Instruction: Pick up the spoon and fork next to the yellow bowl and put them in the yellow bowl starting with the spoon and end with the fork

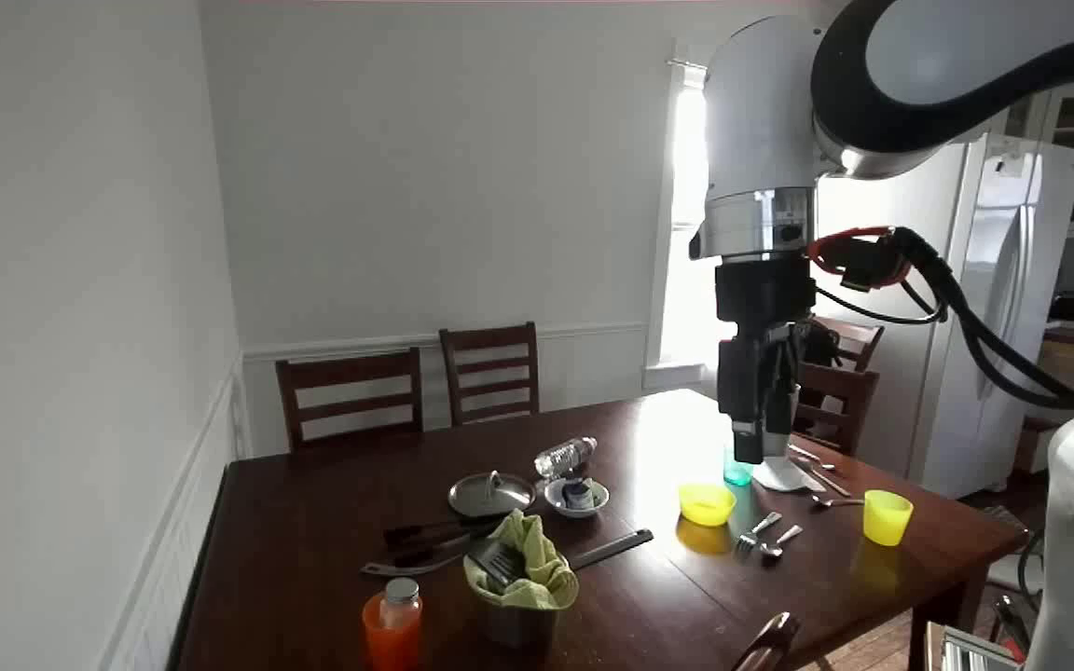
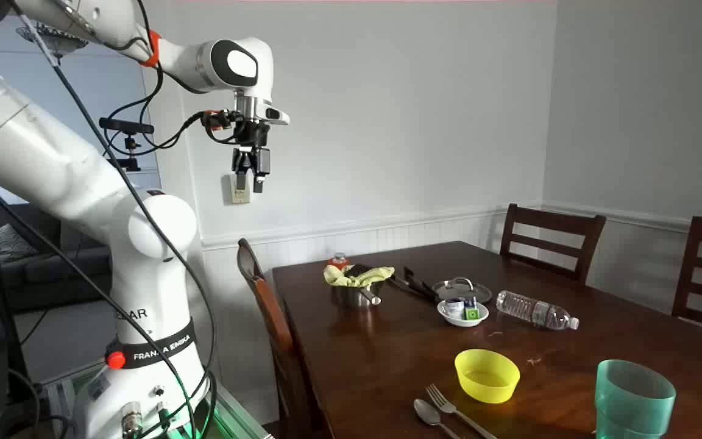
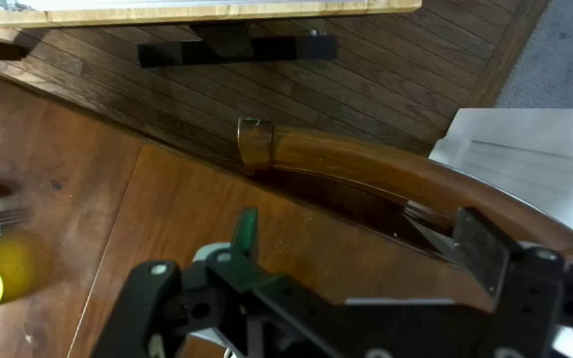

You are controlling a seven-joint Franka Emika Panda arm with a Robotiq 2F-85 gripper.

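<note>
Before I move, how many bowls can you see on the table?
2: the yellow bowl beside the fork and spoon, and the white bowl by the pot lid. The handled pot isn't counted; others may be hidden.

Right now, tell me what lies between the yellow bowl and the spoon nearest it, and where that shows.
The fork lies between the yellow bowl and that spoon. Both exterior views show it, as does the wrist view at its left edge.

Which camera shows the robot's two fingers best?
The wrist view: both fingers look big there, with a wide gap between. In both exterior views the gripper points down, and its fingers look much smaller.
</note>
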